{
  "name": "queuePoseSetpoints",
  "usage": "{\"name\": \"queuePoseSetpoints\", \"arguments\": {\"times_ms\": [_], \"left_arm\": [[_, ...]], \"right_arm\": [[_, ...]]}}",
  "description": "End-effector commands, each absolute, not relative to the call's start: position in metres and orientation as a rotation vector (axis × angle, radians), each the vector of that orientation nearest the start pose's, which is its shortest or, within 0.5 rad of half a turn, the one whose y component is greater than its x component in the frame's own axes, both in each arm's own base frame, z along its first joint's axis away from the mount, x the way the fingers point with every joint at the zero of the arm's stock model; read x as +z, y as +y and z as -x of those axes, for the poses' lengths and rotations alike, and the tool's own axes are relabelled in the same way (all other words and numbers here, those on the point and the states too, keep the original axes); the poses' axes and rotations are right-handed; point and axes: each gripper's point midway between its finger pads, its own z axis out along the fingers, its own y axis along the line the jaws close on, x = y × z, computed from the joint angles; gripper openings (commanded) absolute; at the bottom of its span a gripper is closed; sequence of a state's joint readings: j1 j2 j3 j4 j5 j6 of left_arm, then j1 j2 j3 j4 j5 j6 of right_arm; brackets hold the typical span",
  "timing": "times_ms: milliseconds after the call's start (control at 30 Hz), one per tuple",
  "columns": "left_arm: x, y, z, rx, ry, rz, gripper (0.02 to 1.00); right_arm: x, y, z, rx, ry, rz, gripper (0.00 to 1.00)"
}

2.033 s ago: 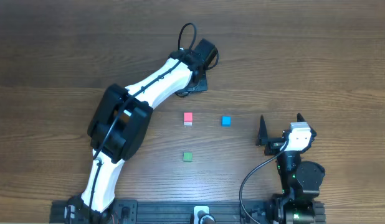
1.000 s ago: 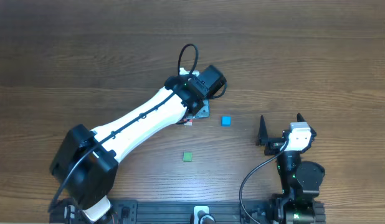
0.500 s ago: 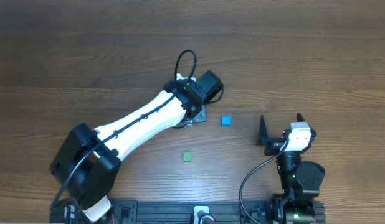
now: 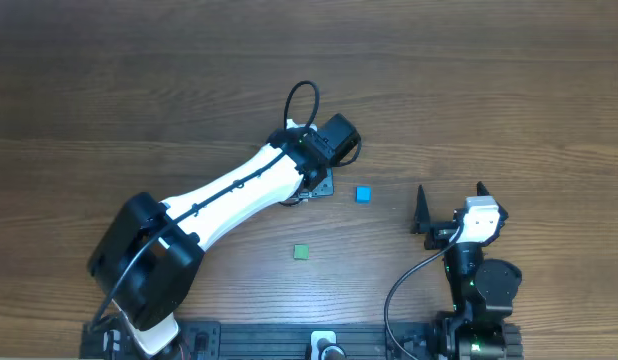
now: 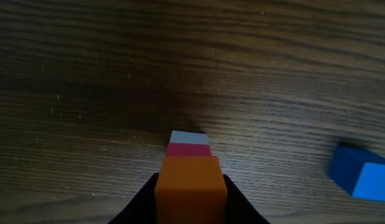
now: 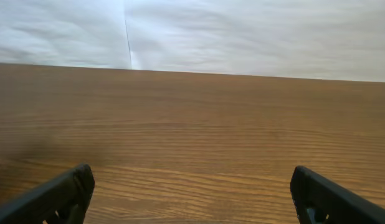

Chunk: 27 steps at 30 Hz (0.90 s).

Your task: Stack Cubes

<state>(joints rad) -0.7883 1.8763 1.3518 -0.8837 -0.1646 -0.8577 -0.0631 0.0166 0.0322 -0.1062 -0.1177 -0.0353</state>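
My left gripper [image 5: 190, 202] is shut on an orange cube [image 5: 190, 186]. The cube sits directly over a red cube [image 5: 189, 149] that rests on a white cube [image 5: 188, 137]; whether orange and red touch I cannot tell. From above, the left gripper [image 4: 313, 184] covers that stack. A blue cube [image 4: 363, 194] [image 5: 361, 175] lies just to its right on the table. A green cube [image 4: 301, 252] lies nearer the arm bases. My right gripper [image 4: 451, 194] [image 6: 192, 202] stands open at the right with nothing between its fingers.
The wooden table [image 4: 509, 90] stretches around the cubes. A black cable loop [image 4: 301, 98] rises from the left wrist. In the right wrist view a white wall [image 6: 242, 31] stands beyond the table's far edge.
The left arm swung from the far side of the table toward the arm bases and came over the red cube, hiding it from above. In the last half second it barely shifted. The right arm stayed still.
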Motion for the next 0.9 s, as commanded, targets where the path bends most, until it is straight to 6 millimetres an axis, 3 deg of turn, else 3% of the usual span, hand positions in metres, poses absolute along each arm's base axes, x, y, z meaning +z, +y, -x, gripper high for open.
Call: {"name": "queuePoseSetpoints", "arguments": {"times_ms": [33,900], "left_arm": [[0.0484,-0.2498,-0.2869,-0.006,2.921,0.141,0.042],[0.0453,-0.2469,-0.2817,0.014,2.948,0.139,0.042]], "right_arm": [[0.1567,0.003,-0.2448,0.011,1.663,0.065,0.993],[0.1568,0.003,-0.2448,0.011,1.662,0.065,0.993]]}}
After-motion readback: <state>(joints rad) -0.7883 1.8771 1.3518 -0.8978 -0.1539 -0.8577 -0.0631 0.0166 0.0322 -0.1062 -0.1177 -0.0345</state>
